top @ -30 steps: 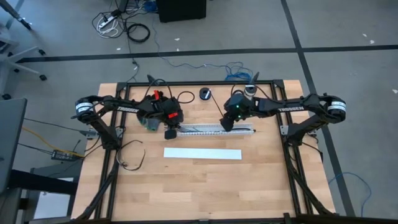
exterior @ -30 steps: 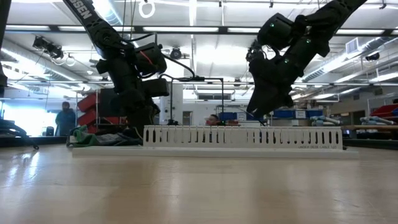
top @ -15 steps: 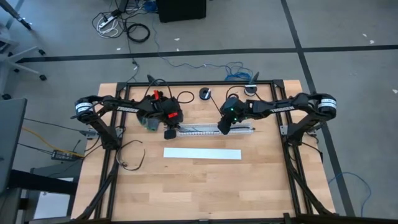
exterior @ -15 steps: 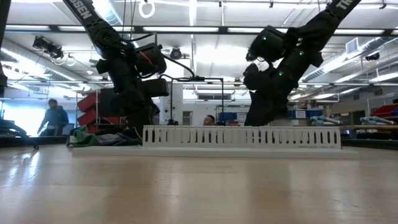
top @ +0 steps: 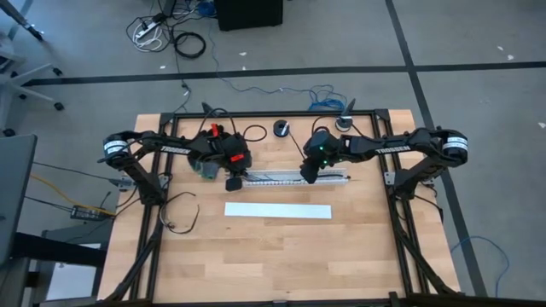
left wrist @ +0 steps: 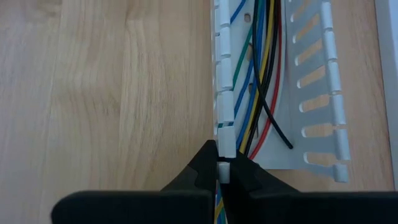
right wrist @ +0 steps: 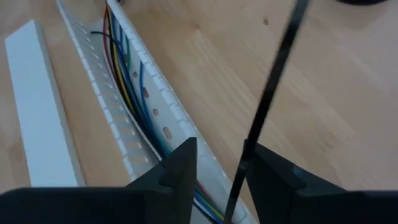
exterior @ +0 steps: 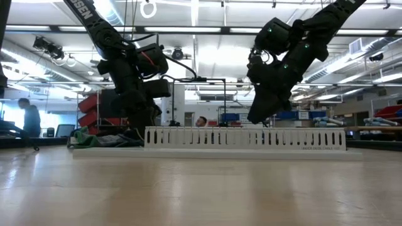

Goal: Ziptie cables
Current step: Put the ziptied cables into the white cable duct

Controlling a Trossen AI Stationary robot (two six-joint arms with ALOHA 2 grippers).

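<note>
Both left fingers (left wrist: 219, 180) pinch the white duct wall; right fingers (right wrist: 221, 171) straddle a black ziptie (right wrist: 267, 99).

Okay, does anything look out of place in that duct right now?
Yes. One black wire strays from the wires in the duct and its loose end lies slantwise across the duct floor instead of running with the others.

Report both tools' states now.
Left tool: shut on the white slotted duct wall.
Right tool: partly open around a black zip tie; grip unclear.
</note>
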